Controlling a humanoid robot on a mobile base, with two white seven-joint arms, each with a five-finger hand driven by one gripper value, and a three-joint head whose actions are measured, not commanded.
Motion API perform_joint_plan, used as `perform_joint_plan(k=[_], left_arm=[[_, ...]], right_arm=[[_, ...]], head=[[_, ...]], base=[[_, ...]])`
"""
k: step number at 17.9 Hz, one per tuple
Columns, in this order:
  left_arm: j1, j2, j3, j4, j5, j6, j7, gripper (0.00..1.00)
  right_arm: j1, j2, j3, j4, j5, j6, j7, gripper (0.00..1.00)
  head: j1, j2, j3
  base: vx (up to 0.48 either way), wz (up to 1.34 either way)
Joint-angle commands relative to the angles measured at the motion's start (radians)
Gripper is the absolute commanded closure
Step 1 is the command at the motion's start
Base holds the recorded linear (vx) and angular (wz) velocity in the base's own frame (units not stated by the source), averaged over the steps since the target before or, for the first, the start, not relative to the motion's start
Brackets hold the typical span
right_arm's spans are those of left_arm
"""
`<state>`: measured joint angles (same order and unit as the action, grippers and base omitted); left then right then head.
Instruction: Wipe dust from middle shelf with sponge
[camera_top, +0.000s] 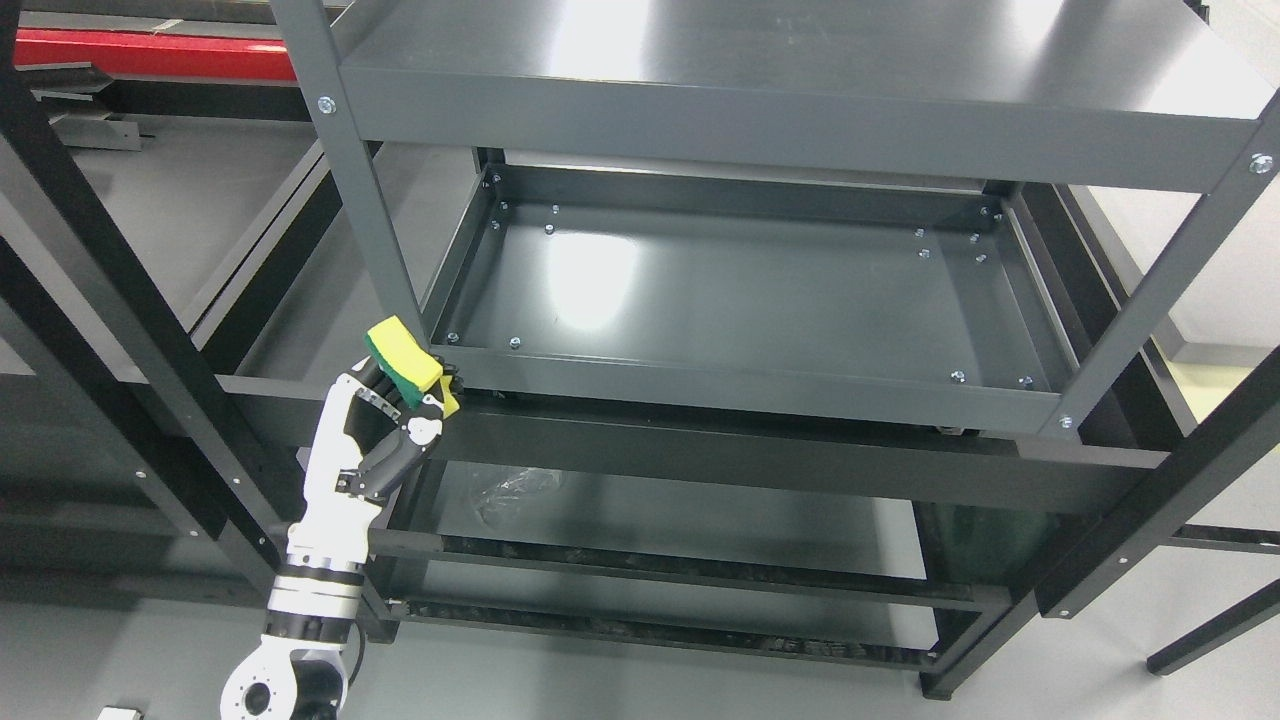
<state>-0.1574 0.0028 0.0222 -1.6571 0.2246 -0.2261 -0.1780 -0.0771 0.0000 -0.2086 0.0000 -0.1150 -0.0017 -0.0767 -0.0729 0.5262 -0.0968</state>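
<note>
A dark grey metal shelf unit fills the head view. Its middle shelf (720, 300) is a shallow tray with a raised rim, seen under the top shelf (800, 60). My left hand (405, 395) rises from the lower left on a white and black arm. Its fingers are curled around a yellow sponge with a green scouring side (402, 364). The sponge is held just outside the middle shelf's front left corner, close to the rim and next to the left front post (365, 200). The right arm does not show.
A black frame rail (760, 455) crosses below the middle shelf. Lower down lies a bottom shelf with a crumpled clear plastic bag (515, 492). Black struts stand at the left and right. A red beam (150, 50) lies at the far upper left.
</note>
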Motion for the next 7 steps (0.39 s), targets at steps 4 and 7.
perform_joint_plan(k=[4, 7], left_arm=[[0.018, 0.015, 0.004, -0.032, 0.004, -0.001, 0.002, 0.99], [0.021, 0.015, 0.004, -0.032, 0.004, -0.001, 0.000, 0.99]], right_arm=[[0.000, -0.017, 0.000, -0.017, 0.000, 0.072, 0.005, 0.00], [0.000, -0.017, 0.000, -0.017, 0.000, 0.072, 0.005, 0.00]], head=[[0.0000, 0.000, 0.000], [0.0000, 0.000, 0.000]], base=[[0.000, 0.00], [0.000, 0.00]])
